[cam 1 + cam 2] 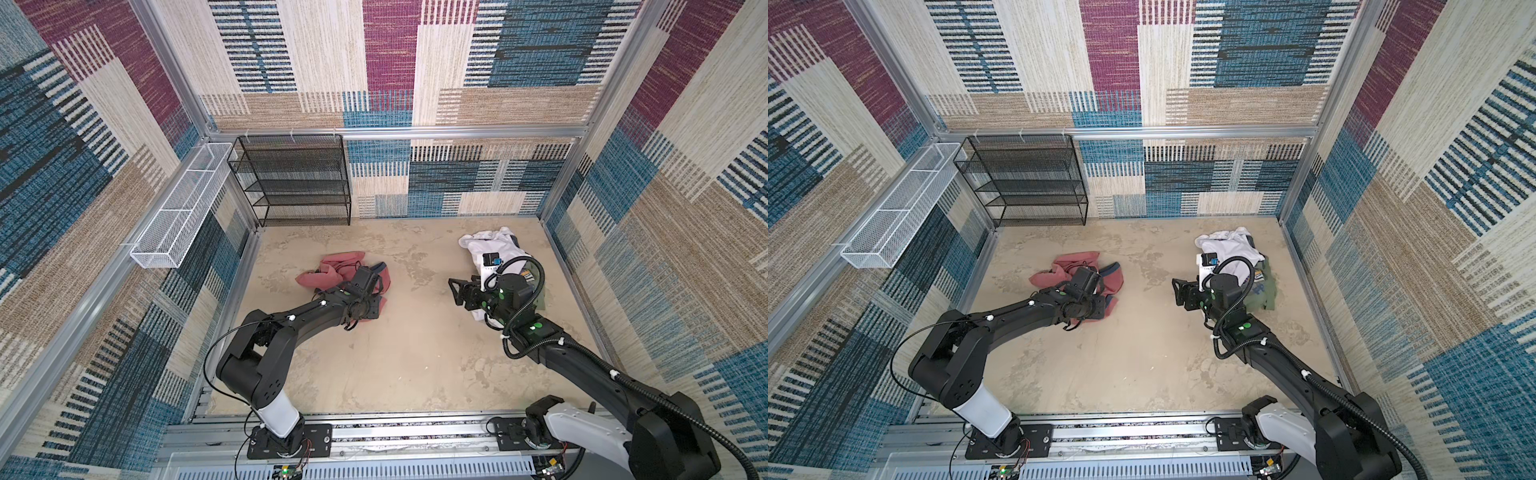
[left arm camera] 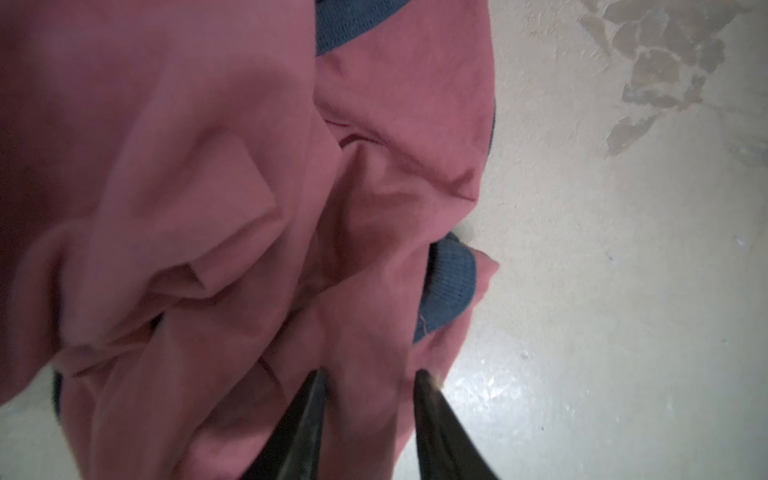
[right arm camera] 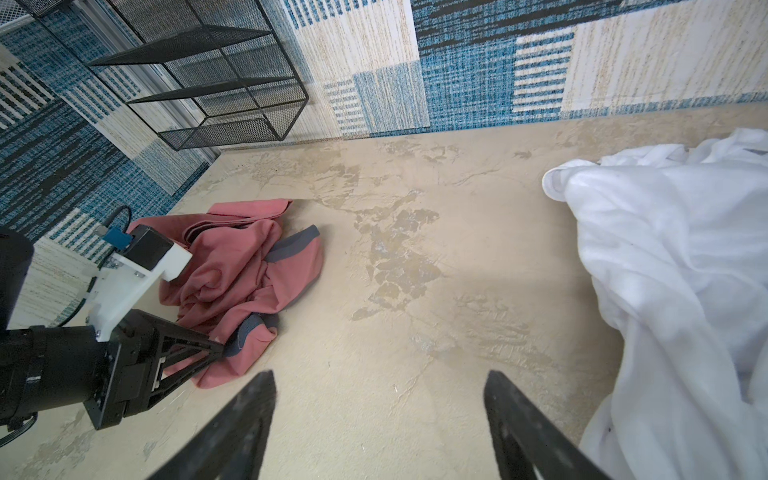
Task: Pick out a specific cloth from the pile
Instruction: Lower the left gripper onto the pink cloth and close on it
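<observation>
The cloth (image 1: 332,266) (image 1: 1069,262) is a salmon-red garment with grey-blue ribbed trim, crumpled on the table's left half, apart from the pile. My left gripper (image 2: 370,374) is down on its near edge, its jaws narrowed around a ridge of the red fabric (image 2: 208,166). The right wrist view shows its fingertips (image 3: 218,348) pressed into the cloth (image 3: 232,257) by a grey cuff. The pile (image 1: 490,245), with white on top and olive-green (image 1: 1264,291) beneath, lies at the right. My right gripper (image 1: 453,292) (image 3: 380,374) hovers open and empty just left of the pile.
A black mesh shelf (image 1: 295,178) stands against the back wall on the left. A white wire basket (image 1: 183,208) hangs on the left wall. Patterned walls close the table on three sides. Bare beige tabletop (image 3: 415,332) separates the cloth and the white garment (image 3: 665,249).
</observation>
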